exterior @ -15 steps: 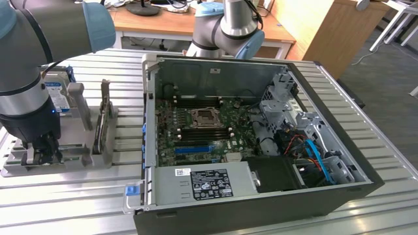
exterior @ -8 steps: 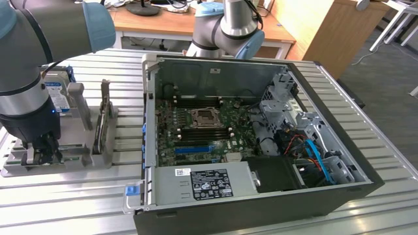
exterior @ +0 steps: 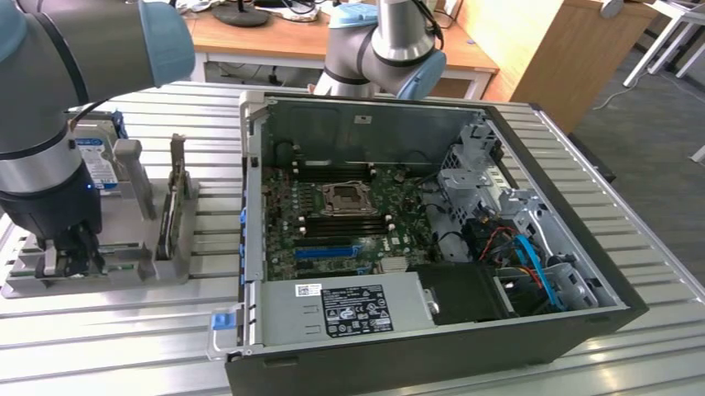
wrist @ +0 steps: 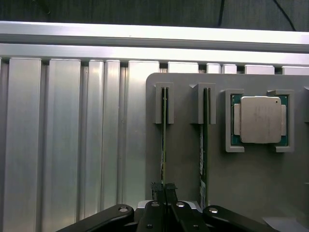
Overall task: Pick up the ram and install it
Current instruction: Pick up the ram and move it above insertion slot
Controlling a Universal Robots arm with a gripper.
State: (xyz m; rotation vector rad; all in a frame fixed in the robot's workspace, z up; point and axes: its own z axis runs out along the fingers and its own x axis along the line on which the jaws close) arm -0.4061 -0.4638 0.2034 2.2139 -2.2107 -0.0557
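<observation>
Jaws grip the ram (wrist: 164, 140) over slatted table (wrist: 63, 145)

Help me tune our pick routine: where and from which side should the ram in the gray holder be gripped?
Pinch the ram across its flat faces at the upturned long edge, coming straight down. It stands on edge in the gray holder, one end in a slotted bracket, a second stick close beside, leaving just that edge free. The gripper is shut on it this way.

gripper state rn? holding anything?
Gripper: jaws shut on the ram, which stands on edge in a slot of the grey holder.
</observation>
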